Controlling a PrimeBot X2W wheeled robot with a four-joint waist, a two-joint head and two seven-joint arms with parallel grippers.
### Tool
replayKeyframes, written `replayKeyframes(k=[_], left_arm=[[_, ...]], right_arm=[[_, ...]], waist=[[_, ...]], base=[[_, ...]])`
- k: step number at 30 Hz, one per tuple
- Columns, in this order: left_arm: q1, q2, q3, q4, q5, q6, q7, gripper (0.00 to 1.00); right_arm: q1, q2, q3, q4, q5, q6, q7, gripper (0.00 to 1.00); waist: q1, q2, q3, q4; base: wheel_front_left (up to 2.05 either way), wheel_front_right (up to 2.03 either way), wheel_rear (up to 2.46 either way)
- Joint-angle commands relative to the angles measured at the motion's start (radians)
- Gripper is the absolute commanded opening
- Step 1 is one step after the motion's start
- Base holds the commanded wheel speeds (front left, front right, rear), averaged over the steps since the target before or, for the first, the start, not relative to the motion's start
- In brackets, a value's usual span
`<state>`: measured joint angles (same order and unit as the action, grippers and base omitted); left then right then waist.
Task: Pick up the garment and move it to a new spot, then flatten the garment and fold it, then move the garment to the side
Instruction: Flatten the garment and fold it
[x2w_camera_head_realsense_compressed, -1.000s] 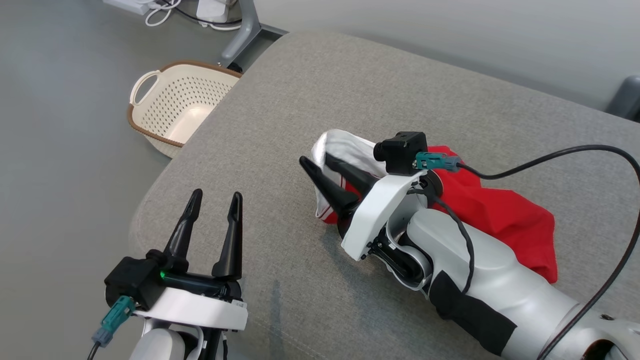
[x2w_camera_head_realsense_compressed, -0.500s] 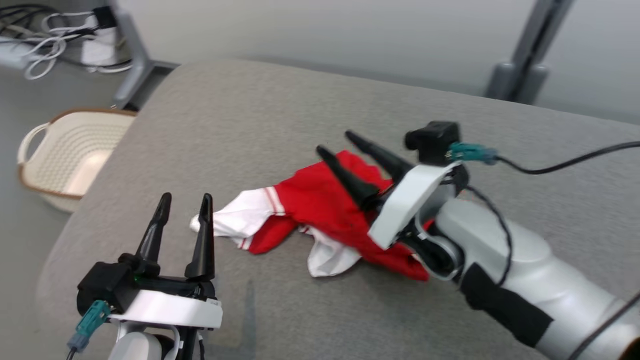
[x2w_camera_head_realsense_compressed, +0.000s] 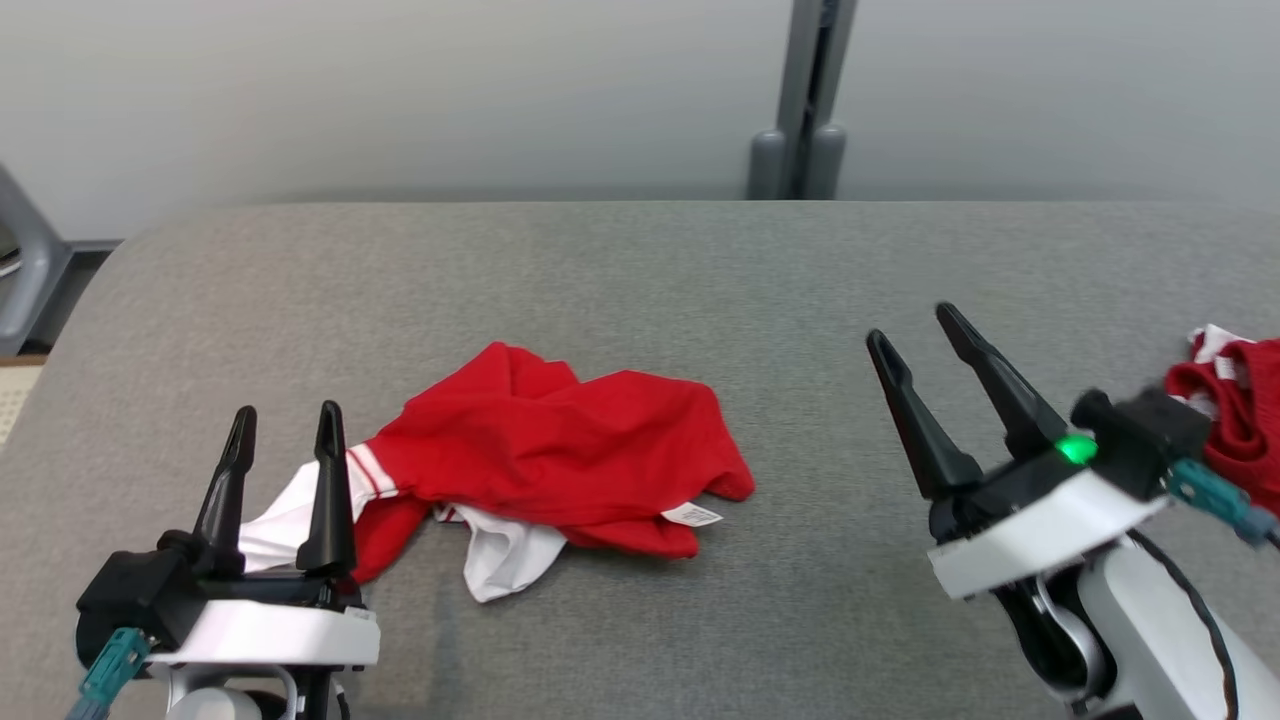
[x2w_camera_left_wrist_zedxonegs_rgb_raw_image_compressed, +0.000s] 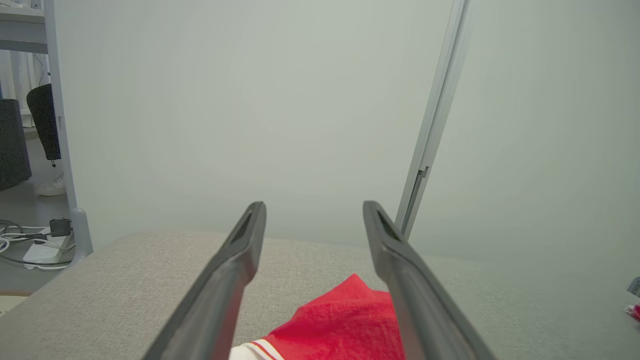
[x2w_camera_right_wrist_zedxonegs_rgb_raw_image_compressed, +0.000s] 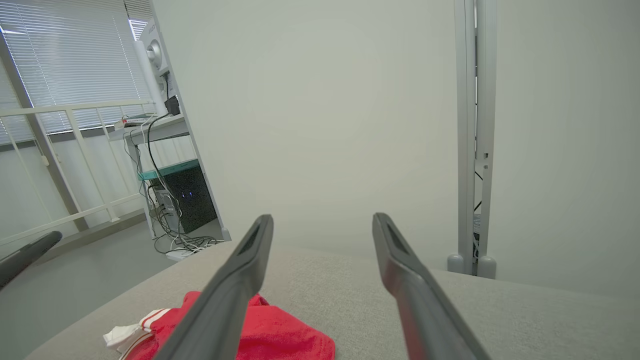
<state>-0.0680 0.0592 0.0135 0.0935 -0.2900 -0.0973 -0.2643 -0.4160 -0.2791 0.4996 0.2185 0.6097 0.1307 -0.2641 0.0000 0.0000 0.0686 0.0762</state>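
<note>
- Garment (x2w_camera_head_realsense_compressed: 560, 460): red with white sleeves and striped trim. Lies crumpled on the grey padded table (x2w_camera_head_realsense_compressed: 640, 270), left of centre. A white label shows at its right hem.
- Left gripper (x2w_camera_head_realsense_compressed: 286, 410): 2 fingers apart, nothing between them. It hangs over the white sleeve end of the garment; it does not touch it.
- Right gripper (x2w_camera_head_realsense_compressed: 911, 326): fingers spread wide, holding nothing, above bare table well to the right of the garment.
- Second red and white cloth (x2w_camera_head_realsense_compressed: 1235, 400): bunched at the table's far right, behind the right wrist.
- Grey post (x2w_camera_head_realsense_compressed: 805, 100): stands behind the table.
</note>
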Motion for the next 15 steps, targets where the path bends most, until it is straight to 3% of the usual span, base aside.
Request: replayKeyframes(k=[1,9,15], left_arm=[[0.012,0.006,0.011,-0.004,0.006,-0.004,0.0,1.0],[0.059,-0.002,0.041,-0.014,0.013,0.0,0.0,1.0],[0.053,-0.005,0.022,-0.015,0.017,-0.003,0.0,1.0]], right_arm=[[0.046,0.008,-0.036,-0.033,-0.036,0.0,0.001,1.0],[0.264,0.079,-0.203,-0.114,-0.2,0.0,0.0,1.0],[0.297,0.101,-0.204,-0.097,-0.233,0.0,0.0,1.0]], waist=[[0.0,0.0,-0.013,-0.04],[0.0,0.0,-0.013,-0.1],[0.0,0.0,-0.008,-0.1]], base=[[0.0,0.0,0.0],[0.0,0.0,0.0],[0.0,0.0,0.0]])
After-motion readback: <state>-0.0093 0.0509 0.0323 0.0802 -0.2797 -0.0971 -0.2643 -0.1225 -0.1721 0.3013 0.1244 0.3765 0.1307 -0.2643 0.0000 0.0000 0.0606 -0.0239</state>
